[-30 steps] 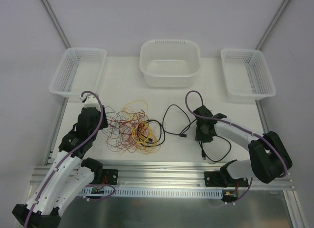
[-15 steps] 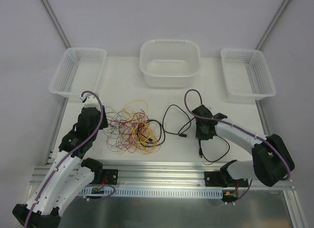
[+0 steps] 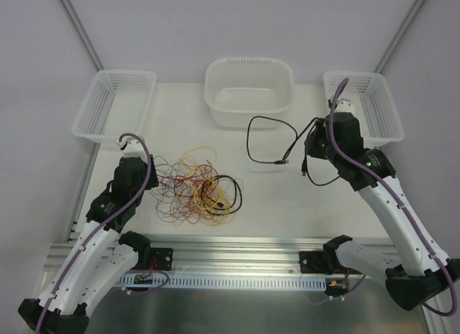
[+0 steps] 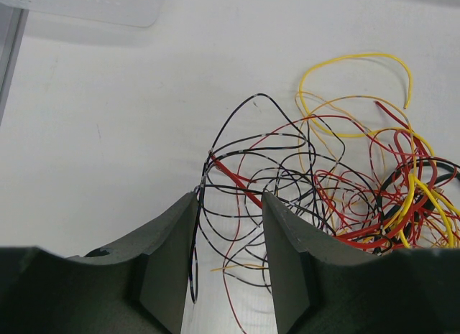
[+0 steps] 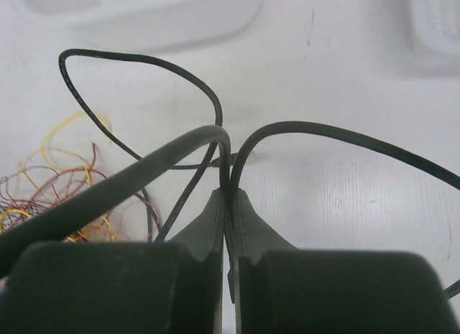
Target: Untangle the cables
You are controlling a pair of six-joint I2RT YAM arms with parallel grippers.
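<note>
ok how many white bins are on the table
3: the left basket in the far left corner, the tub at far centre, and the right basket in the far right corner. None seems hidden.

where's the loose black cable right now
Top view, right of centre: the black cable is pinched in the right fingers, between the middle tub and the right basket, apart from the red-yellow tangle.

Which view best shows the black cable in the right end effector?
Top external: the black cable shows nearly whole, loop and plug, held by the right end effector. Right wrist shows the pinched stretch and the loop beyond it; left wrist, none.
</note>
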